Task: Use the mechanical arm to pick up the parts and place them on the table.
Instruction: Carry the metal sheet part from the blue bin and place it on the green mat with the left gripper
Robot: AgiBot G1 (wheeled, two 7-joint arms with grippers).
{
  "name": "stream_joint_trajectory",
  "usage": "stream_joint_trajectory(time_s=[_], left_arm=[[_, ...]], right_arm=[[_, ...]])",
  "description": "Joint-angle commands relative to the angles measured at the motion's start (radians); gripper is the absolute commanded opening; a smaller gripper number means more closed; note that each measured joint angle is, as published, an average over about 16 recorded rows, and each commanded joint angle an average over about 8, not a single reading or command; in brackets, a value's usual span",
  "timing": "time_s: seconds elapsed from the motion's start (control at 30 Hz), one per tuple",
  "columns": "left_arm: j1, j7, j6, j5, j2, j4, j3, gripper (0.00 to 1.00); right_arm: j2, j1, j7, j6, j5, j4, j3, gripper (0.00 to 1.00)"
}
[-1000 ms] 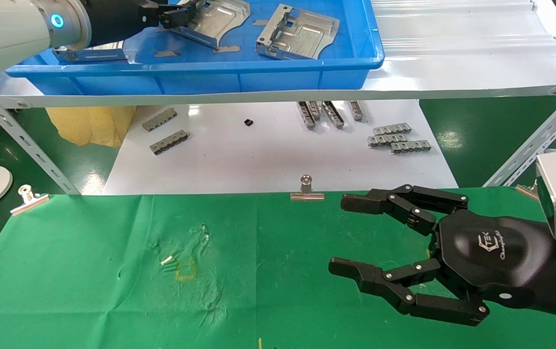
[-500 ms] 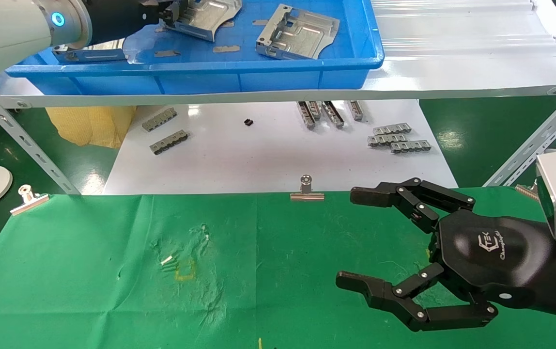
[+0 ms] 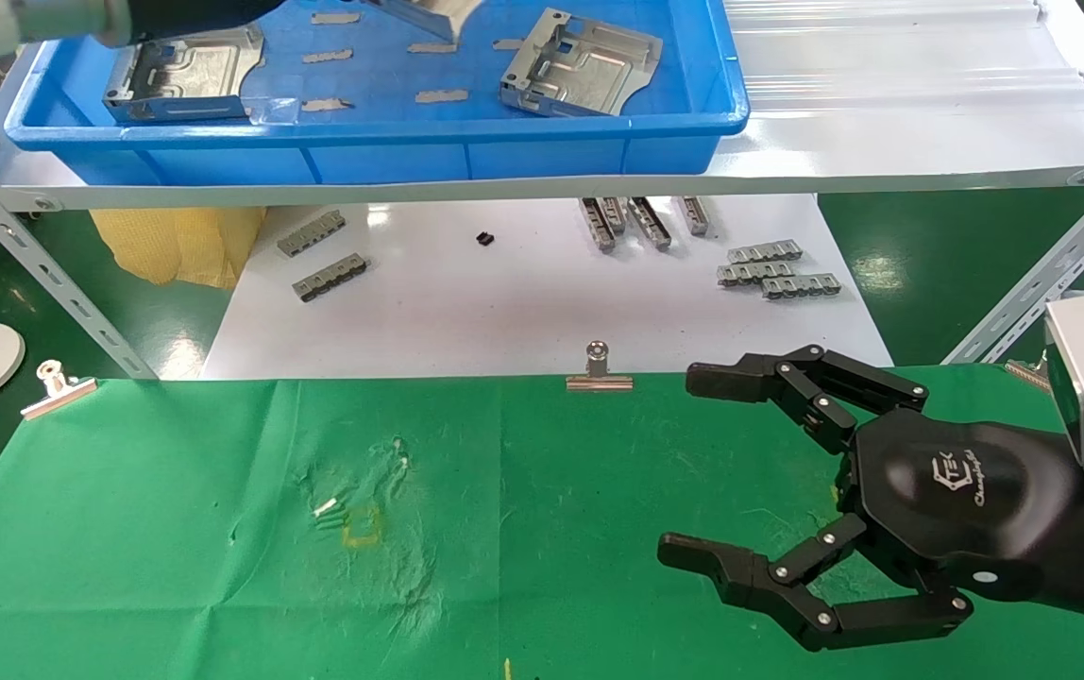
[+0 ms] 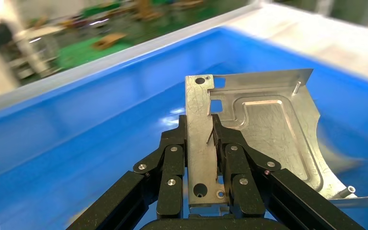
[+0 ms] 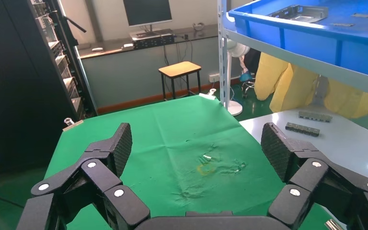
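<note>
My left gripper (image 4: 200,127) is shut on the flange of a silver stamped part (image 4: 263,129) and holds it above the blue tray (image 4: 76,143). In the head view only that part's lower edge (image 3: 433,13) shows at the top border. Two more parts (image 3: 185,74) (image 3: 580,64) lie in the blue tray (image 3: 410,156) on the shelf. My right gripper (image 3: 684,463) is open and empty, high above the right side of the green table (image 3: 221,529). The right wrist view shows its fingers spread wide (image 5: 197,143) over the cloth (image 5: 182,124).
A white board (image 3: 523,302) under the shelf carries grey toothed strips (image 3: 778,266) (image 3: 325,255). Slanted shelf legs (image 3: 42,274) (image 3: 1042,283) stand at both sides. Binder clips (image 3: 599,370) (image 3: 56,387) sit on the table's far edge. A yellow bag (image 3: 178,241) lies at the left.
My left gripper has lifted the part up past the head view's top edge, uncovering the part at the tray's left. My right gripper's fingers have spread wider.
</note>
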Motion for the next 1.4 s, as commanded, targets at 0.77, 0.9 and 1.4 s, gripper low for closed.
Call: stream_joint_trajectory(time_s=[0.77,0.9,1.4], left_arm=[[0.064,0.159,0.580,-0.120,-0.239,-0.204,0.012,0.00],[0.135,0.130,0.581,-0.194,-0.323,-0.360,0.058,0.00],[0.329,0.295,0.540,-0.196,-0.477,-0.606,0.352,0.00]], right_arm=[[0.000,0.000,0.000,0.000,0.000,0.000,0.000,1.00],[0.000,0.000,0.000,0.000,0.000,0.000,0.000,1.00],[0.000,0.000,0.000,0.000,0.000,0.000,0.000,1.00]])
